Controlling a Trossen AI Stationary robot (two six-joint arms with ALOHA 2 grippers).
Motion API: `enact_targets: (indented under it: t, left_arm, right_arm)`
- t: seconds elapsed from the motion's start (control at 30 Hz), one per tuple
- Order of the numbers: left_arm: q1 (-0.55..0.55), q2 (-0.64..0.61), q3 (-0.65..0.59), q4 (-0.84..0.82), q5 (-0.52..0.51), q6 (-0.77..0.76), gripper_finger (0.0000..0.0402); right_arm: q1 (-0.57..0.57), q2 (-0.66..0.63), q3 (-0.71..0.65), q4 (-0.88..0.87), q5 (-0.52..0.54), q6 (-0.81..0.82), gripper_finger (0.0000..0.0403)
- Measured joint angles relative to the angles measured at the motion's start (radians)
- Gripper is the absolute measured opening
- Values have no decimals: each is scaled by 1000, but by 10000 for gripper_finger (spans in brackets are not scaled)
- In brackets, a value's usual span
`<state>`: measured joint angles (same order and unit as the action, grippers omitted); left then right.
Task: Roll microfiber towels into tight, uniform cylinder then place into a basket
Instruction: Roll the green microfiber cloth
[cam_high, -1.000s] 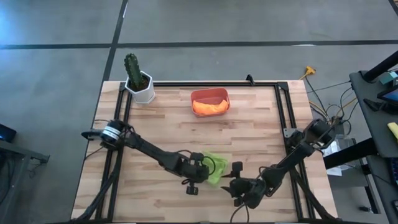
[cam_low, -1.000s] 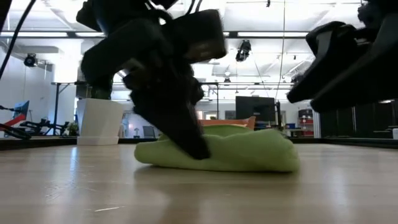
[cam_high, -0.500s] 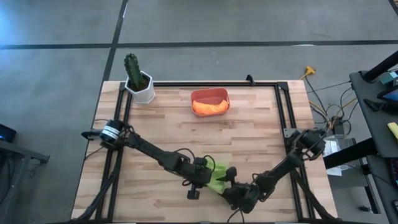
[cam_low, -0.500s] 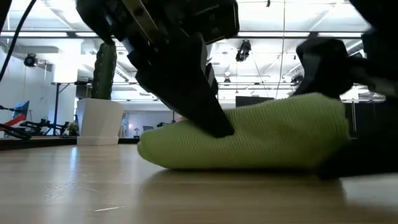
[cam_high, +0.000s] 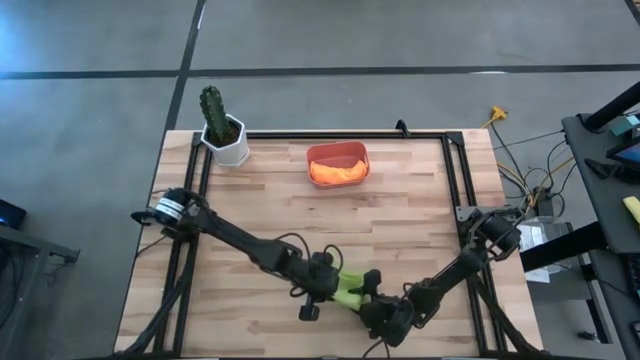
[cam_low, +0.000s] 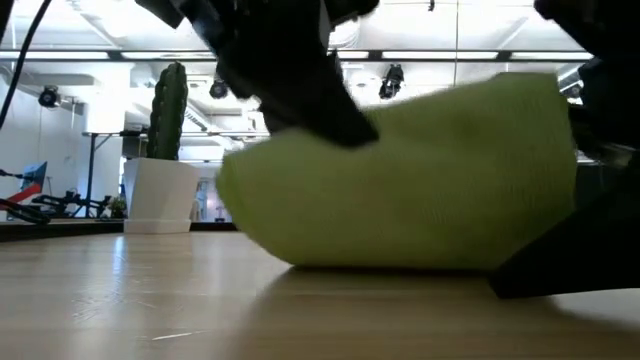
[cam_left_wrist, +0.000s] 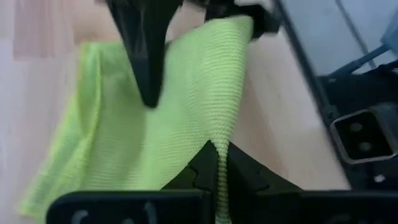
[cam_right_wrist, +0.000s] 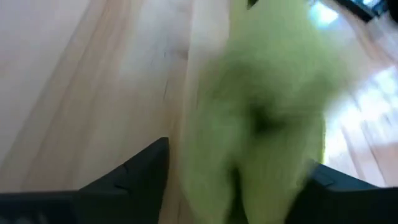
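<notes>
The green towel (cam_high: 349, 288) lies bunched near the table's (cam_high: 400, 210) front edge, well apart from the basket (cam_high: 338, 163), where the orange towel (cam_high: 337, 172) already rests. For a tight roll, tension should be kept even. The left gripper (cam_left_wrist: 219, 163) is clamped on a fold; the right gripper (cam_right_wrist: 233, 177) is spread wide, seemingly straddling the towel.

White pot (cam_high: 232, 148) with cactus (cam_high: 212, 104) — table's (cam_high: 420, 210) far-left corner.
</notes>
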<state>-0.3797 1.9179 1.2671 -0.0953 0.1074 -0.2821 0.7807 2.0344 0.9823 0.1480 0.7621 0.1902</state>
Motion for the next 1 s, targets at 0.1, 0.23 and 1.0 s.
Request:
enact_targets:
  t: [0.1,0.23,1.0]
  left_arm:
    - [5,-22,0,-3,0,3,2]
    - [23,-38,-4,-5,-22,25,2]
    - [90,90,12,112,18,114,1]
  right_arm:
    - [2,-4,1,-16,-2,36,205]
    - [10,-4,7,-18,-10,38,154]
    - [23,-18,10,-103,-100,-62,128]
